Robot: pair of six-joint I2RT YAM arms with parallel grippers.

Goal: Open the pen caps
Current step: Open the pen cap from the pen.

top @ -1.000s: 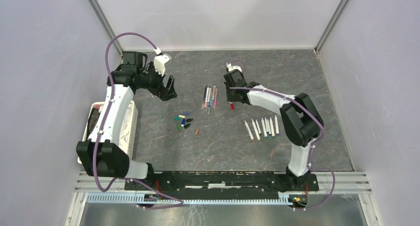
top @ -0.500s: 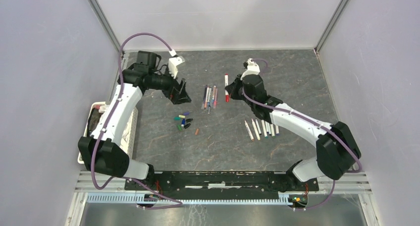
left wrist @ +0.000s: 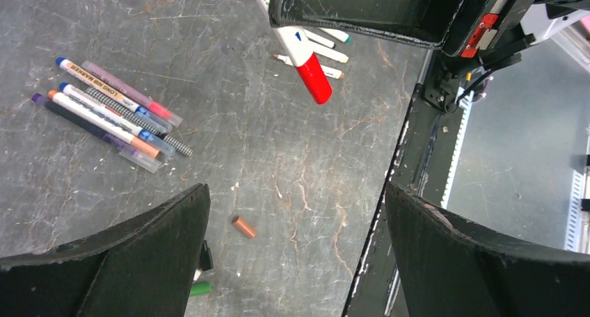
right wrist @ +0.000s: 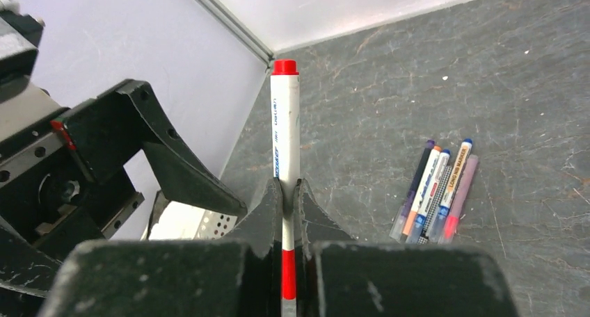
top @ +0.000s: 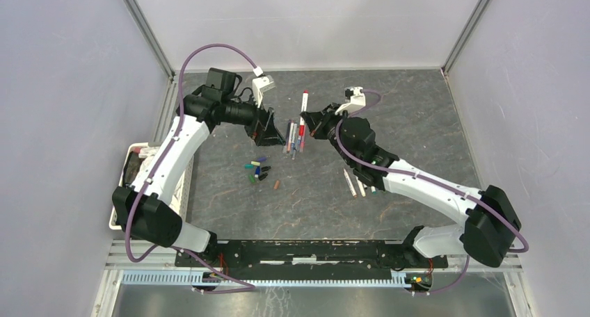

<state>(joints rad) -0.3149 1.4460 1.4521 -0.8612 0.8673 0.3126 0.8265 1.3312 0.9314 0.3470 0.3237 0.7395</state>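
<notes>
Your right jaws clench one white red-capped plastic marker (top: 304, 103), left jaws released; at its 6 o'clock, six bundled capped pens (top: 294, 137), one reading "LONG NIB MARKER".

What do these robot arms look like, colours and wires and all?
The left arm and right arm have white tube-like links between chunky black joints, each trailed by a purple cable. The left gripper and right gripper each end in two black, scuffed, wedge-shaped fingers.
</notes>
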